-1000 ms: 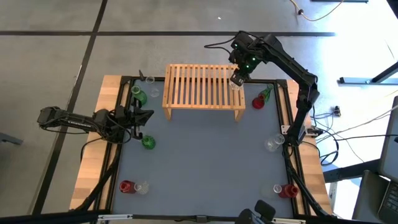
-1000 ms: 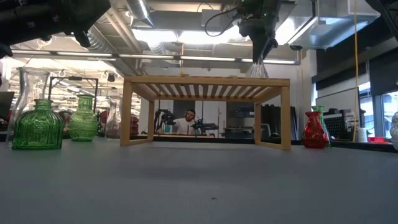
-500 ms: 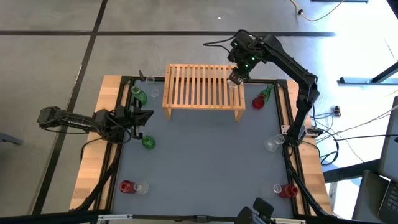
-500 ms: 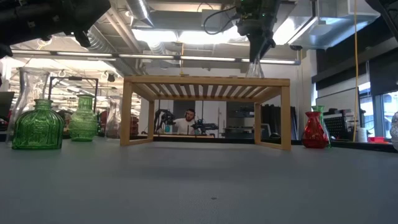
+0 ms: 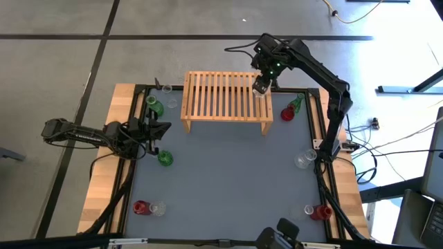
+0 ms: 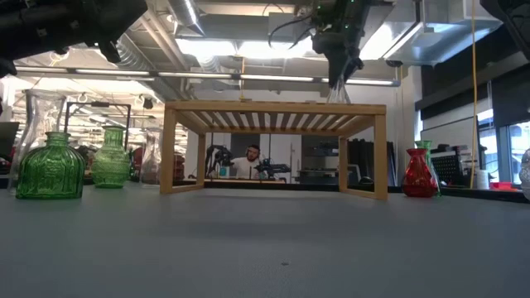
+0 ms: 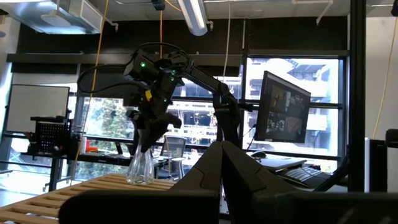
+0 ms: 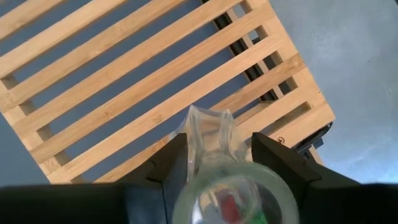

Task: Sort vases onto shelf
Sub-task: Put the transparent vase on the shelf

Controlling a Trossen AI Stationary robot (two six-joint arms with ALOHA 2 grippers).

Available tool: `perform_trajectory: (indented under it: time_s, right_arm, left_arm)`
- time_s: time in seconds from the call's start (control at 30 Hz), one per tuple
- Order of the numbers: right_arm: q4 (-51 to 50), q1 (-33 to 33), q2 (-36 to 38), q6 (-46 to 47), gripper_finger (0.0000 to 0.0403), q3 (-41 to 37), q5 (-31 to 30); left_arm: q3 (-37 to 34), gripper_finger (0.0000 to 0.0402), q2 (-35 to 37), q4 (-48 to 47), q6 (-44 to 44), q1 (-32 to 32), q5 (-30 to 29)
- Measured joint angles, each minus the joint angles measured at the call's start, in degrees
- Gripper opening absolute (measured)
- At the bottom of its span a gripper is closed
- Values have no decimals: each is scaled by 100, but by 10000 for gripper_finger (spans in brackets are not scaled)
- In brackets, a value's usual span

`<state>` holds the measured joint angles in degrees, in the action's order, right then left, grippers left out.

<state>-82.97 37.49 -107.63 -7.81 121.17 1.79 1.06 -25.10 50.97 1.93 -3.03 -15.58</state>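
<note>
The shelf (image 5: 225, 97) is a light-wood slatted rack at the table's far middle. My right gripper (image 5: 261, 86) is over its far right corner, opening around a small clear vase (image 6: 335, 93). The right wrist view looks down on the vase (image 8: 208, 127) from above. My left gripper (image 5: 158, 130) is shut and hovers level at the table's left side, touching nothing. Other vases stand on the mat: green ones (image 5: 156, 108) (image 5: 165, 158), red ones (image 5: 287, 113) (image 5: 140, 207) (image 5: 322, 211), and clear ones (image 5: 302, 160) (image 5: 168, 90). My right gripper has the clear vase's upper neck (image 7: 144, 146) between its two opening fingers (image 8: 168, 163), coming from above and pointing down. The vase is upright with its base (image 7: 141, 179) at the shelf's slats; I cannot tell whether it rests on them.
A green vase (image 5: 297, 102) leans by the red one right of the shelf. Small clear vases (image 5: 158, 207) (image 5: 309, 209) stand beside the near red ones. The grey mat's middle (image 5: 228, 173) is bare. A person sits in the room beyond (image 6: 248, 161).
My right gripper has carried the clear vase a little toward the table's left and far edge over the shelf's top, now opening around it and keeping it upright.
</note>
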Motion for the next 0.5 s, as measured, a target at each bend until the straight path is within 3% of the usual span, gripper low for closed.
perform_trajectory:
  time_s: [0.5]
  right_arm:
    - [-34, -1, -29, -20, 190, 458, -114]
  left_arm:
    - [0, 2, -2, 1, 13, 2, -1]
